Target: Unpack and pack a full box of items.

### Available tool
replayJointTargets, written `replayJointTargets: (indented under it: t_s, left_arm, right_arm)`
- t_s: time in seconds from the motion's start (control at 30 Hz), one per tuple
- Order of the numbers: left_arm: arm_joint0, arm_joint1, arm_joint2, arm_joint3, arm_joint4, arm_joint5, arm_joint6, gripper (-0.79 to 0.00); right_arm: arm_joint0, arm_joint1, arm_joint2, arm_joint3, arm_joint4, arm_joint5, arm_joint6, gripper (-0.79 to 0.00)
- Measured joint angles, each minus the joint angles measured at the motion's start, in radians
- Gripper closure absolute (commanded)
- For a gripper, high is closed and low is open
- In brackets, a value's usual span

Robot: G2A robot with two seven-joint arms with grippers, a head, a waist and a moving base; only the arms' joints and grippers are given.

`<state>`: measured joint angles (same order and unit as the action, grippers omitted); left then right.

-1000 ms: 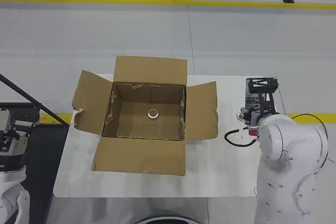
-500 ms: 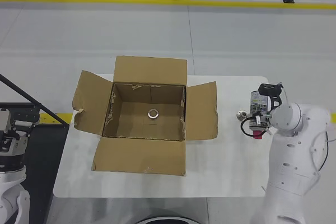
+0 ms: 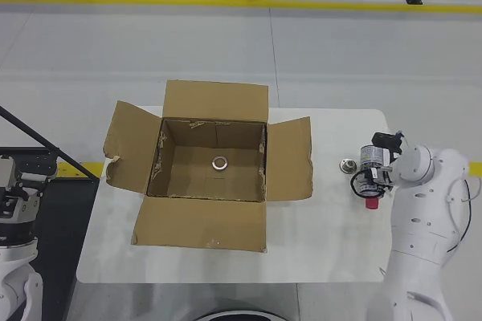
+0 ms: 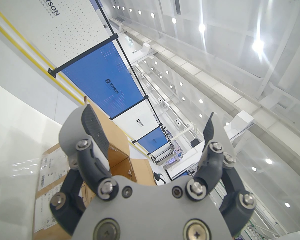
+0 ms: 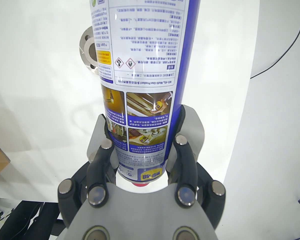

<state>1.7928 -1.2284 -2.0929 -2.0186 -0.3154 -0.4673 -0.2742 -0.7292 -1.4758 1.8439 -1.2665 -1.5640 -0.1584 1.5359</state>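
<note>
Since a second ago the right arm [image 3: 422, 201] has swung back toward the table's right edge, and the spray can [image 3: 373, 164] it carries now sits slightly nearer the robot than half a second ago. The box and the left arm have not moved.

At far left, the left arm [image 3: 8, 201] is off the white table [image 3: 305, 241]. The left gripper [image 4: 150, 116] points up at the ceiling, its fingers spread wide with nothing between them.

The cardboard box [image 3: 213, 213] stands at the table's middle with all four flaps folded outward. A small metal ring [image 3: 219, 163] lies on its floor, near the centre.

To the right of the box, a round metal flange [image 3: 347, 167] lies flat on the table, just beside the can.

The right gripper [image 5: 142, 118] is clamped on the spray can's body near its red cap [image 3: 372, 203], one finger on each side. The cap end points toward the robot. Whether the can's far end touches the table cannot be told.
</note>
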Motion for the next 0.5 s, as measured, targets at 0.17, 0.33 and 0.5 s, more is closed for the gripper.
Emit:
replayJointTargets:
  t_s: [0.17, 0.33, 0.5]
  left_arm:
    - [0.000, 0.000, 0.000, 0.000, 0.000, 0.000, 0.000, -0.785]
    - [0.000, 0.000, 0.000, 0.000, 0.000, 0.000, 0.000, -0.785]
    - [0.000, 0.000, 0.000, 0.000, 0.000, 0.000, 0.000, -0.785]
  right_arm:
    - [-0.001, 0.009, -0.011, 0.018, 0.010, -0.007, 0.000, 0.000]
    - [-0.002, 0.017, -0.033, 0.042, 0.011, -0.019, 0.000, -0.200]
    - [0.006, 0.024, -0.053, 0.063, 0.010, -0.012, 0.000, -0.336]
